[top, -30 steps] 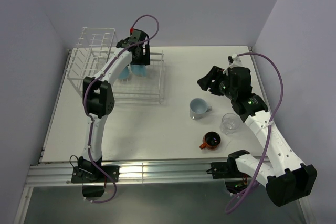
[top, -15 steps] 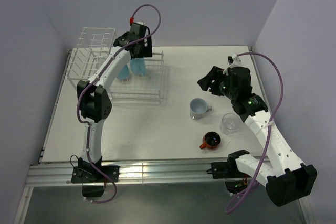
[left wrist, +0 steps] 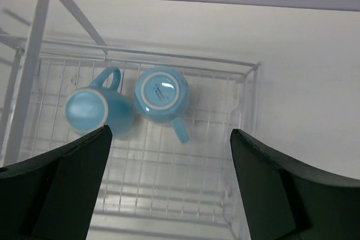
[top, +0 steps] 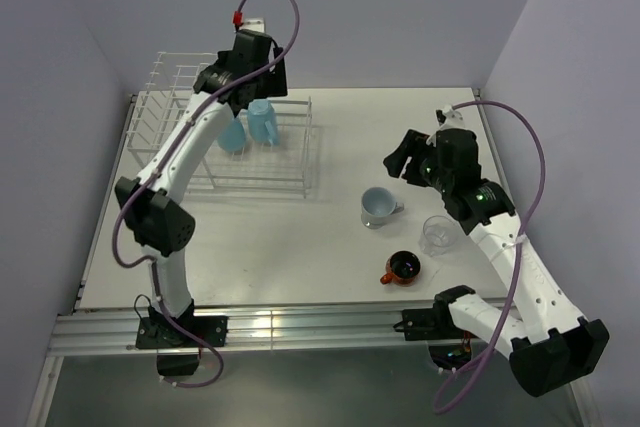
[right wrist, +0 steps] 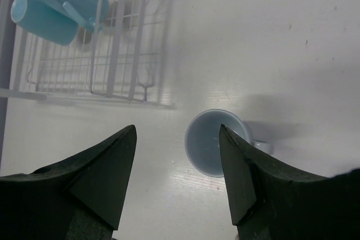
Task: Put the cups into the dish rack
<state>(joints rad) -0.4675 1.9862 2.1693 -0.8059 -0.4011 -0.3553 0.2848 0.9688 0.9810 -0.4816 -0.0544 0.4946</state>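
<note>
**Two mugs racked, three cups waiting below and behind the right gripper**

The left gripper [left wrist: 169,131] is hanging over the dish rack [left wrist: 185,184] with its jaws spread wide and nothing between them. Directly beneath it, the two light blue mugs [left wrist: 162,95] are sitting in the low tray, touching each other. The one nearer the gripper's centre is showing its base.

The right gripper [right wrist: 177,127] is gaping less widely and carrying nothing as it hovers above the table [top: 280,247]. The pale grey-blue mug [right wrist: 212,141] is standing mouth-up just below it, closer to one finger than the other, with its handle poking out past that finger. The glass tumbler [top: 437,234] and the orange-red cup [top: 404,267] are waiting behind this gripper, back toward its arm's base. They are standing apart from each other and are not showing in the wrist view.

The grey-blue mug is looking like glazed ceramic, so it is probably rigid, smooth and fairly light. It should take a firm squeeze, but it may slide between the pads or chip against the rack wires. Pinching its wall at the rim, one finger inside and one outside, on the side away from the handle, seems the safest hold. Spanning the whole body would need the jaws to open wider. The tumbler is likely the slipperiest and most breakable, and the low orange-red cup is offering little wall to grip.
</note>
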